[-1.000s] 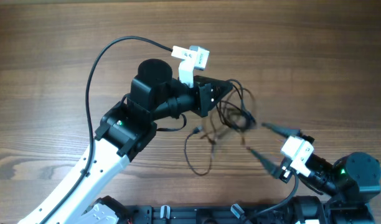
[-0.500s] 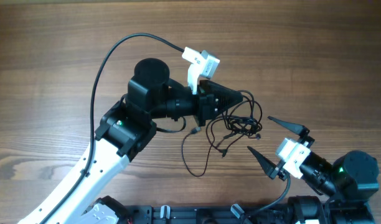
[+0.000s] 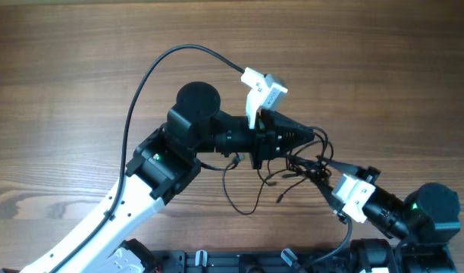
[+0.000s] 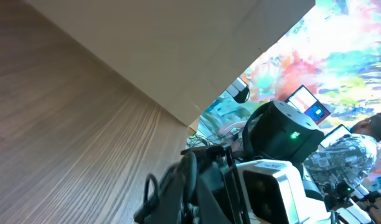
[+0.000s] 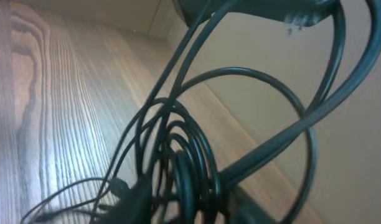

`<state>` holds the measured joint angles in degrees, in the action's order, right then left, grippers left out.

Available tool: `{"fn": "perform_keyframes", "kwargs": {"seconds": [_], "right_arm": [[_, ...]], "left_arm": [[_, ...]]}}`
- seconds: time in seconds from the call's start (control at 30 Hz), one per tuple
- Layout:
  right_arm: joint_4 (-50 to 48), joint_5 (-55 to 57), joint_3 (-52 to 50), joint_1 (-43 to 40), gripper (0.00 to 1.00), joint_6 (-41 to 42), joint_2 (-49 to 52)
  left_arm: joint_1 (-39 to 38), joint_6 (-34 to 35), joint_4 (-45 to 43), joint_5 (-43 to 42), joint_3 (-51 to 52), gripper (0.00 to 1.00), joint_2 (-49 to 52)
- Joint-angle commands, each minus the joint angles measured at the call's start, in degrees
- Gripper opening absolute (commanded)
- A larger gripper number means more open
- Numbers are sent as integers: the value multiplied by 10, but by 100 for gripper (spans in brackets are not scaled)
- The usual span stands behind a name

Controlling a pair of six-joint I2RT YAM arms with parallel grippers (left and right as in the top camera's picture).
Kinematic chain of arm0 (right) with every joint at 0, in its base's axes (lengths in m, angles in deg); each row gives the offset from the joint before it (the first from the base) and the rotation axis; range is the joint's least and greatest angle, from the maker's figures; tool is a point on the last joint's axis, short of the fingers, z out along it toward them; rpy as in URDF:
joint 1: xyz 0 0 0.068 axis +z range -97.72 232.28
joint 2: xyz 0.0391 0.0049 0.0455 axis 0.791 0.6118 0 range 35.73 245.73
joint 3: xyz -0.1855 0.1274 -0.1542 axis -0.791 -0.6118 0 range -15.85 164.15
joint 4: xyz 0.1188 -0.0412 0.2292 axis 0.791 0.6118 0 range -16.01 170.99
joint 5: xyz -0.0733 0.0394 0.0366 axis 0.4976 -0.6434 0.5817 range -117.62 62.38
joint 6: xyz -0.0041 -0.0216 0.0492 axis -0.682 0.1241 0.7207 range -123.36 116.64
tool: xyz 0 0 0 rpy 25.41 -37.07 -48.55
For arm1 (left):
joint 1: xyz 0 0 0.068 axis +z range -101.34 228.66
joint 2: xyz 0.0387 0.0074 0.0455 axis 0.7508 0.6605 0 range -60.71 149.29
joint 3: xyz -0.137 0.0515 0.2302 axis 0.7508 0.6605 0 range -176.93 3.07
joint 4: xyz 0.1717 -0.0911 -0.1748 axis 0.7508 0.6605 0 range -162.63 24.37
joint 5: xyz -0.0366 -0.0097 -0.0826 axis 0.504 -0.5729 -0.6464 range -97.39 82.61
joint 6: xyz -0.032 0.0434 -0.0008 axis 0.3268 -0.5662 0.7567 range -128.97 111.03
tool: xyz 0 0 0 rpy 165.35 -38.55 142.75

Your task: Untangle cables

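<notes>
Two claws meet over the cables (image 3: 293, 162) at the middle of the wooden table (image 3: 65, 76). The left gripper (image 3: 308, 137) is clamped on the top of the bunch. The right gripper (image 3: 320, 170) points in from the near right corner, its tips just under the left one's.

The knot lies between the two claws, directly ahead of the right fingers and below the left tips. From there the bunch runs away to the left, ending in a slack loop (image 3: 243, 203) on the wood, well apart from the right arm. The right jaws stand narrow about the strands. The right wrist view shows coils (image 5: 178, 162) crowding the lens, but not whether any strand is pinched.

The left arm stretches from the near left edge, forearm level and pointing right. The right arm sits low and folded, aimed up and to the left. Judged from this, parting the strands turns on the right claw pulling back toward its own corner
</notes>
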<state>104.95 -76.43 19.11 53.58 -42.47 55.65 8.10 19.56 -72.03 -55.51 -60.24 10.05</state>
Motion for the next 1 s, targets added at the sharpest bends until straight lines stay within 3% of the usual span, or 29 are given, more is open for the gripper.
{"fn": "perform_keyframes", "kwargs": {"seconds": [0.0, 0.17, 0.2, 0.37, 0.5, 0.73, 0.83, 0.87, 0.9, 0.97], "right_arm": [[10, -12, 2, 1, 5, 4, -2], [-21, -28, 2, 1, 5, 105, -2], [-73, -44, 2, 1, 5, 179, -2], [-207, -53, 2, 1, 4, 347, -2], [-256, -49, 2, 1, 4, 400, -2], [-269, 115, 2, 1, 4, 527, -2], [-263, 120, 2, 1, 4, 529, -2], [-257, 122, 2, 1, 4, 528, -2], [-248, 127, 2, 1, 4, 528, -2], [-223, 133, 2, 1, 4, 526, -2]], "left_arm": [[0, -11, -9, -5, -7, 4, -11], [19, -11, 39, 99, -7, 4, -11], [26, -11, 69, 136, -7, 4, -11], [53, -11, 164, 249, -7, 4, -11], [80, -12, 229, 257, -7, 4, -11], [97, -52, 317, 257, -7, 4, -11], [97, -52, 319, 257, -7, 5, -11], [97, -52, 315, 257, -7, 38, -11], [97, -52, 311, 257, -7, 64, -11], [97, -52, 294, 256, -7, 100, -12]]}}
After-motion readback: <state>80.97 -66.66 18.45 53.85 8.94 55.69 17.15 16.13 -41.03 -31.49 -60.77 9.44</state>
